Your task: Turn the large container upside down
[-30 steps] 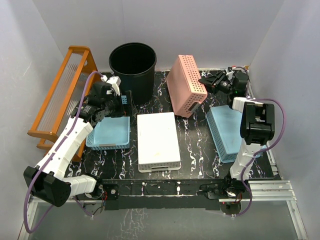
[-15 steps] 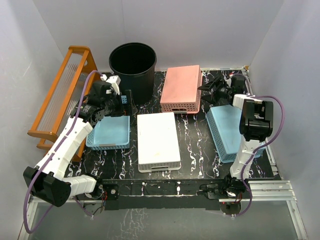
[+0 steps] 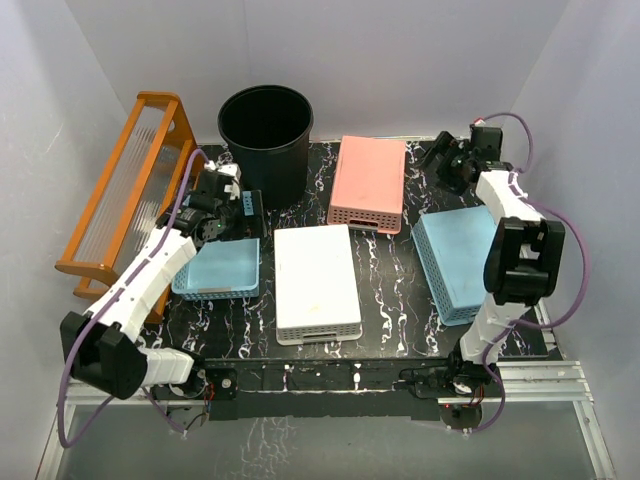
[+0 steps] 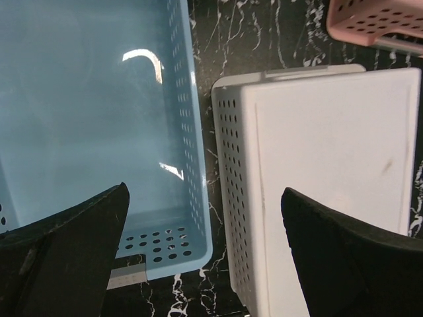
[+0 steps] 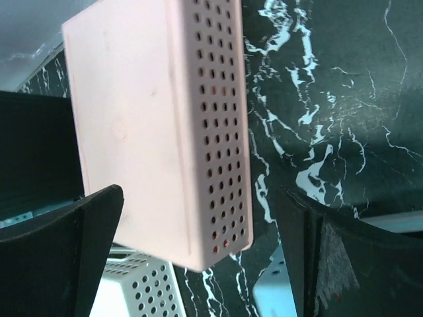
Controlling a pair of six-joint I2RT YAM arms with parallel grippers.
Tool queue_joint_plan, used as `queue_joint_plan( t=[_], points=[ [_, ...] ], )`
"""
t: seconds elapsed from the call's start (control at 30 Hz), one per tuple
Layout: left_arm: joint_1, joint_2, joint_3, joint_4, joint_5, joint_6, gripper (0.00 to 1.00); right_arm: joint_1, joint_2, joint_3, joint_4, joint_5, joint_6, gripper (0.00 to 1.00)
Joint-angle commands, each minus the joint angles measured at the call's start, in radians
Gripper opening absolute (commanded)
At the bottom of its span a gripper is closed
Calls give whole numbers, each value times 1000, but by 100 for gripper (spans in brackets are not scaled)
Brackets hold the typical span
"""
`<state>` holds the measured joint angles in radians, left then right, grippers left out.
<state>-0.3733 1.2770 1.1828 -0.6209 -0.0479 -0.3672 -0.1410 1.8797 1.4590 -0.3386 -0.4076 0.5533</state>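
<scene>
The large container (image 3: 265,125) is a tall round black bin standing upright, mouth up, at the back left of the table. My left gripper (image 3: 248,213) hangs open just in front of it, over the right rim of a light blue basket (image 3: 218,268). In the left wrist view the left gripper (image 4: 203,193) holds nothing, with the gap between that basket (image 4: 86,119) and a white basket (image 4: 324,172) below it. My right gripper (image 3: 438,160) is open at the back right, clear of the pink basket (image 3: 368,180). The right wrist view shows the right gripper (image 5: 198,195) empty, facing the pink basket (image 5: 152,125).
An upturned white basket (image 3: 316,280) lies at the table's centre. An upturned blue basket (image 3: 460,262) lies on the right. An orange rack (image 3: 130,190) leans along the left edge. White walls close in on three sides. The table (image 3: 390,290) is black marble-patterned.
The pink basket went from tilted on edge in my right gripper to lying flat, bottom up. My right gripper opened and drew back to the rear right. My left arm shifted slightly.
</scene>
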Motion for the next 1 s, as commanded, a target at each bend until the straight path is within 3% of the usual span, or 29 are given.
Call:
queue_joint_plan(
  t=[0.0, 0.13, 0.27, 0.47, 0.63, 0.8, 0.97],
  points=[
    [1, 46, -53, 10, -30, -19, 99, 150, -186, 11, -41, 156, -104, 98],
    [1, 61, -105, 53, -43, -34, 99, 333, -295, -65, 8, 149, -138, 98],
    [1, 38, -56, -18, -60, -26, 99, 527, -374, -123, 49, 104, -185, 98],
    [5, 41, 136, -196, -141, 2, 99, 820, -420, -166, 5, 301, -361, 98],
    [42, 77, 247, -278, -214, -24, 99, 988, -432, -211, 44, 442, -481, 98],
    [116, 61, 281, -277, -200, -20, 99, 1092, -364, -195, 83, 533, -537, 98],
    [178, 53, 287, -279, -214, 3, 99, 1179, -188, -65, 19, 746, -553, 98]
  ],
)
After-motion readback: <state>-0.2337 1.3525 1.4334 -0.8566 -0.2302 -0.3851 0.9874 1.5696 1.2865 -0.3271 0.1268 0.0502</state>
